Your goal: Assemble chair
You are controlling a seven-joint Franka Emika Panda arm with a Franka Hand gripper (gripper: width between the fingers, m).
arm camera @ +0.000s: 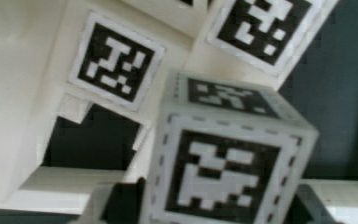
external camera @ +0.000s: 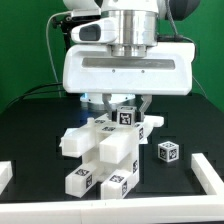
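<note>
The chair's chunky white pieces (external camera: 104,152) stand joined in a cluster at the middle of the black table, with square tags on several faces. My gripper (external camera: 126,106) hangs straight above the cluster under the big white robot body. In the wrist view the gripper (arm camera: 222,206) is shut on a white tagged block (arm camera: 226,150), with a dark finger (arm camera: 130,202) pressed against each side. The block (external camera: 126,117) sits at the top of the cluster. More tagged white chair faces (arm camera: 119,58) lie close behind it. A separate small tagged block (external camera: 168,152) stands on the exterior view's right.
White raised edges lie at the exterior view's left (external camera: 5,176) and right (external camera: 206,176) of the black table (external camera: 40,120). A green wall stands behind. The robot body (external camera: 125,65) hides the back of the table.
</note>
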